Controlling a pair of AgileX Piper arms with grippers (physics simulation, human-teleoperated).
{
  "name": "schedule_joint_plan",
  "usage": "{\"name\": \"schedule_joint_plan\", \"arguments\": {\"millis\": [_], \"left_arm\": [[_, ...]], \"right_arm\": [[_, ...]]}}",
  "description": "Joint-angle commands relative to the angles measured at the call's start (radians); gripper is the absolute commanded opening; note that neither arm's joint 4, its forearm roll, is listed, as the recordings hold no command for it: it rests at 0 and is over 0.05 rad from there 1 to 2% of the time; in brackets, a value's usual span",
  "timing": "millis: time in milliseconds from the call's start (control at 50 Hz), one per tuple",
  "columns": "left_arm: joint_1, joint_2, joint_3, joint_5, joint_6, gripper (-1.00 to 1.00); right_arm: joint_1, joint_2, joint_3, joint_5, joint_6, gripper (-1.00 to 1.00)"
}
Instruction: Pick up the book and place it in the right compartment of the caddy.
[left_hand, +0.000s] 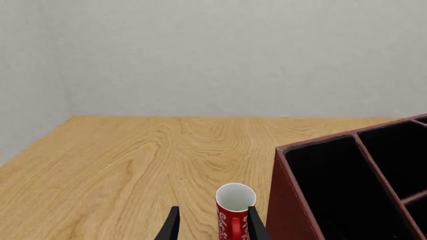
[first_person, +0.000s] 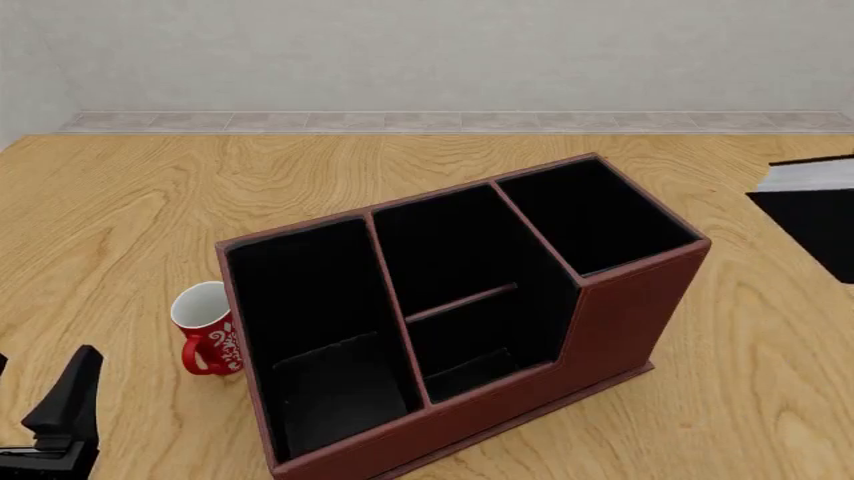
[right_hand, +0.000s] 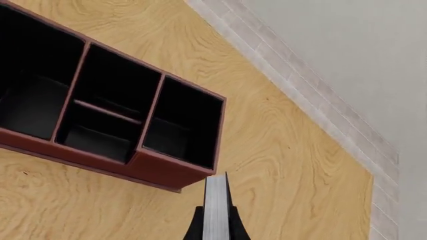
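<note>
The right gripper (right_hand: 217, 227) is clamped on the thin black-covered book (right_hand: 216, 210), held edge-on with its long axis along the fingers. In the right wrist view, the dark red-brown caddy (right_hand: 160, 172) fills the upper left, and its tall right compartment (right_hand: 183, 122) lies just up-left of the book. The left gripper (left_hand: 212, 225) is parted and holds nothing.

The large dark red-brown rectangular caddy (first_person: 607, 300) with its black interior sits angled on the desk, its three sections open to the top. Its right compartment (first_person: 597, 215), squarish and tallest-walled, lies at two o'clock within it. Out at three o'clock, the thin black-covered book (right_hand: 216, 210), grey page edges showing, is held edge-up, clear of the desk.
</note>
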Motion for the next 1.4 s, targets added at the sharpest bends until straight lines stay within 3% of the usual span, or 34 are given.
{"name": "schedule_joint_plan", "arguments": {"millis": [20, 300, 580, 1060, 1400], "left_arm": [[-0.009, -0.002, -0.001, 0.006, 0.001, 1.0], [-0.01, -0.002, 0.0, 0.006, 0.001, 1.0], [-0.01, 0.001, -0.003, 0.007, 0.001, 1.0], [-0.01, 0.001, -0.003, 0.007, 0.001, 1.0], [-0.01, 0.001, -0.003, 0.007, 0.001, 1.0]], "right_arm": [[0.019, 0.029, 0.013, 0.0, -0.231, -1.0], [0.044, 0.107, -0.028, 0.0, -0.28, -1.0], [0.103, 0.209, -0.097, 0.0, -0.29, -1.0], [0.23, 0.402, -0.2, 0.0, -0.268, -1.0], [0.247, 0.505, -0.201, 0.0, -0.258, -1.0]]}}
